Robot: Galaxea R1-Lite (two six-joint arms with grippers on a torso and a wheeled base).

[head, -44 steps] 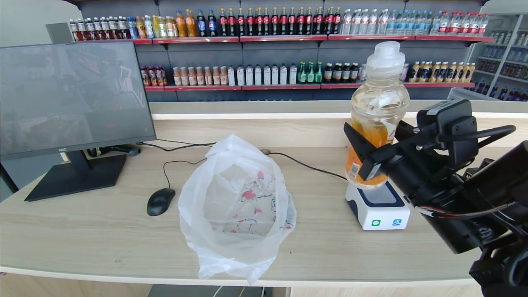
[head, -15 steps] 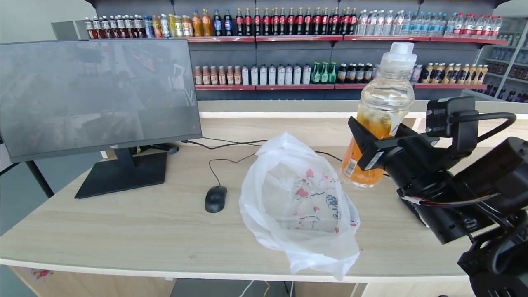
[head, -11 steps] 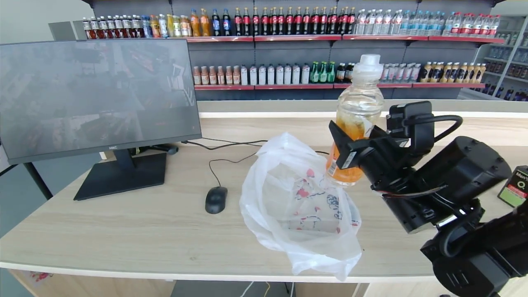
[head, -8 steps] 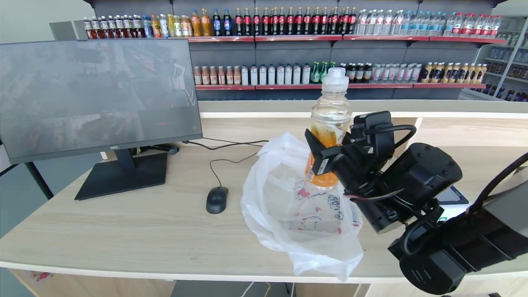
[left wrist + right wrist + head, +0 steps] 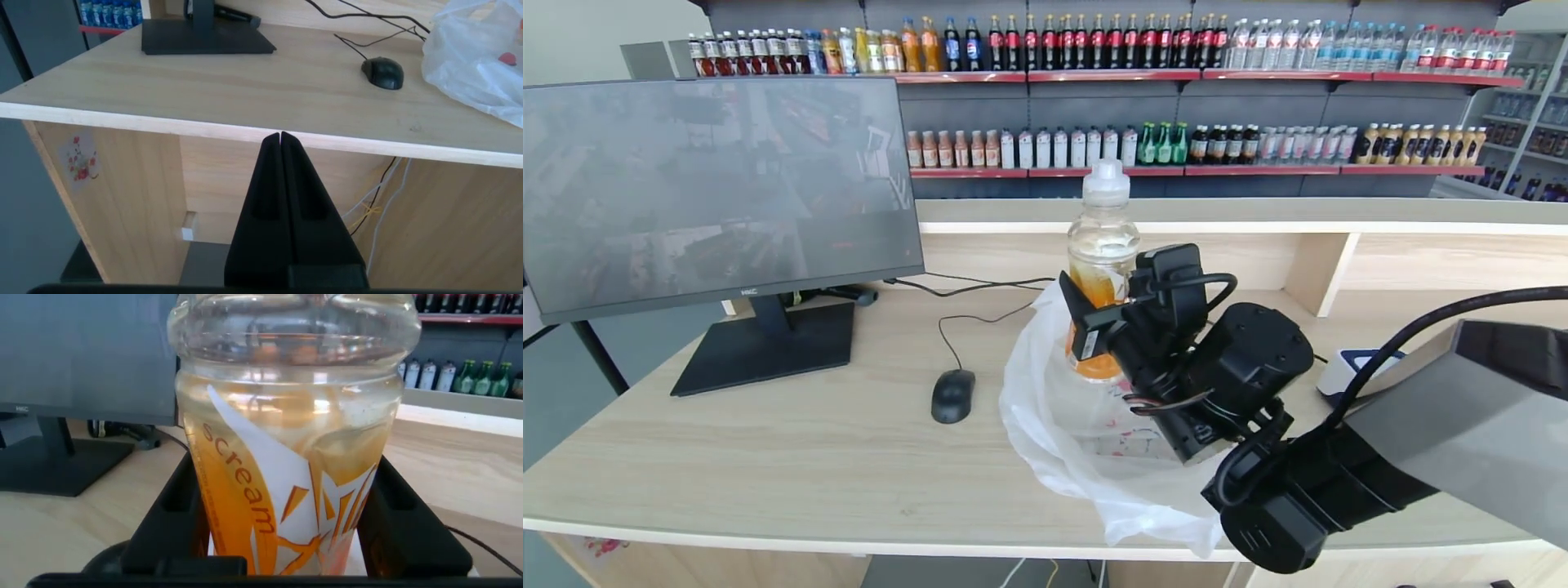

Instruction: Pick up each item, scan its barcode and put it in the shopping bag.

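My right gripper (image 5: 1092,331) has its fingers clamped on the bottle (image 5: 1101,245), upright over the shopping bag (image 5: 1045,412) mouth. Let go here, it could snag the limp rim and topple onto the worktop (image 5: 768,457) (left gripper (image 5: 281,140): fingers pressed together).

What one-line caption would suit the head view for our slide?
Right gripper holds an orange drink bottle upright over the open shopping bag.

the right arm (image 5: 1250,367) is black with rounded joints, a looping black cable (image 5: 1209,278) and thin red wires (image 5: 1164,402), joined to a grey flat-sided link (image 5: 1462,425). the right gripper (image 5: 1098,322) is black with a white label (image 5: 1086,345); the left gripper (image 5: 282,143) is a black wedge.
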